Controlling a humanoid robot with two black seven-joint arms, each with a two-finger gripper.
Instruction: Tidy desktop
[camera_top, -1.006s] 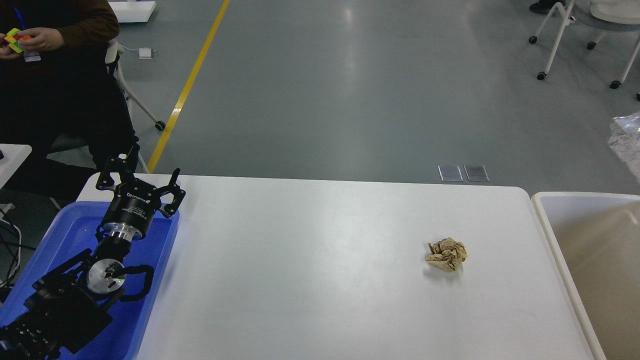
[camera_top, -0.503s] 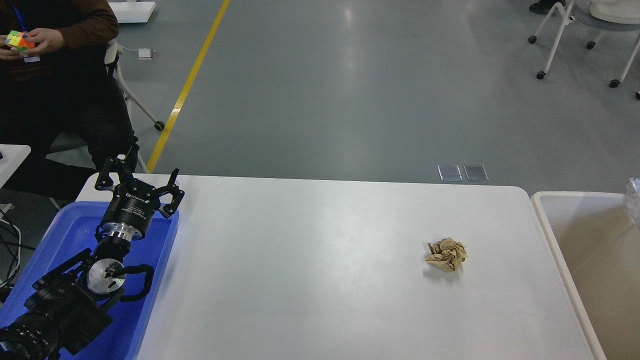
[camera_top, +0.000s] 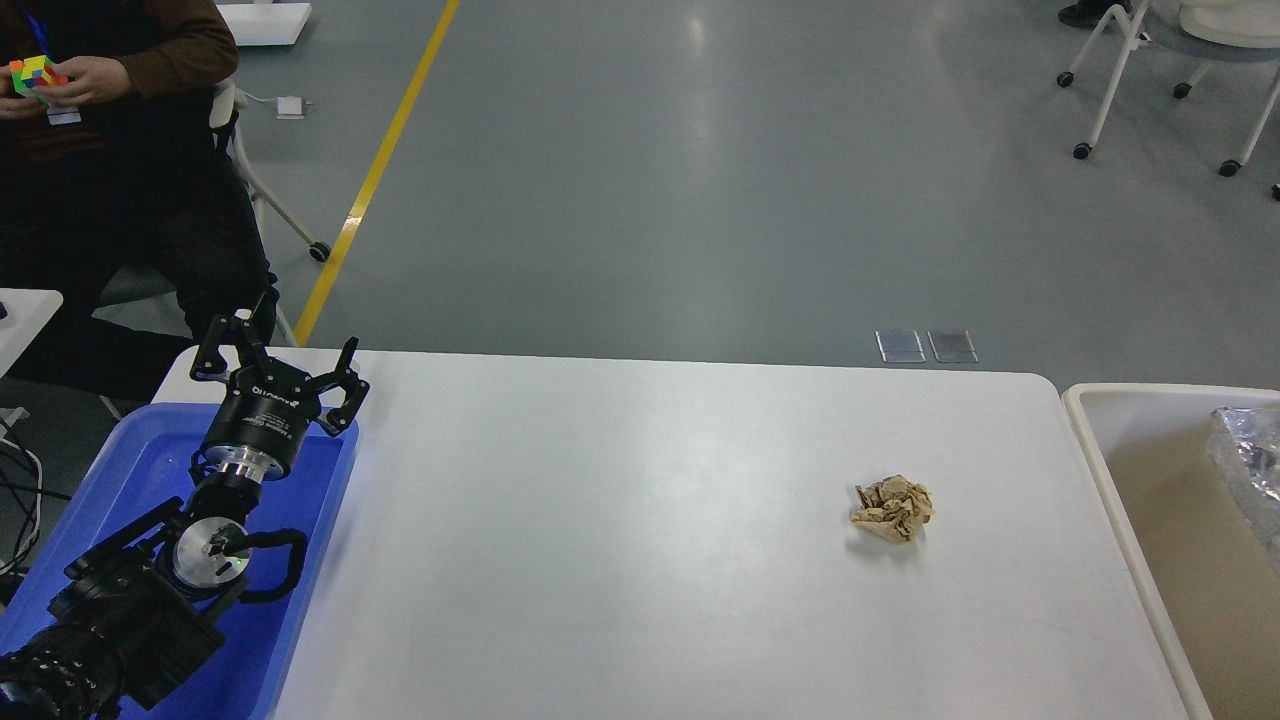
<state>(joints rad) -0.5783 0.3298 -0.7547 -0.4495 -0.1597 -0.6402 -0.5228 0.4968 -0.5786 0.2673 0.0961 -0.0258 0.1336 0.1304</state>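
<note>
Only one arm shows, the left, coming in from the lower left over the blue plastic tray; its left gripper hangs above the tray's far right corner with the jaws spread wide and nothing between them. The right gripper is out of view. The white worktop fills the middle of the view, its near left edge just beside the jaws and most of its surface stretching away to their right. On it lies one crumpled ball of brown paper, well apart from the jaws, toward the right side and nearer the beige bin than the tray. That bin stands just past the worktop's right edge, and one crinkled piece of silvery foil or film shows inside it at the frame's right border. Counted: one tray, one bin, one paper ball, one silvery piece. Beyond the worktop a seated person at upper left holds a coloured puzzle cube.
</note>
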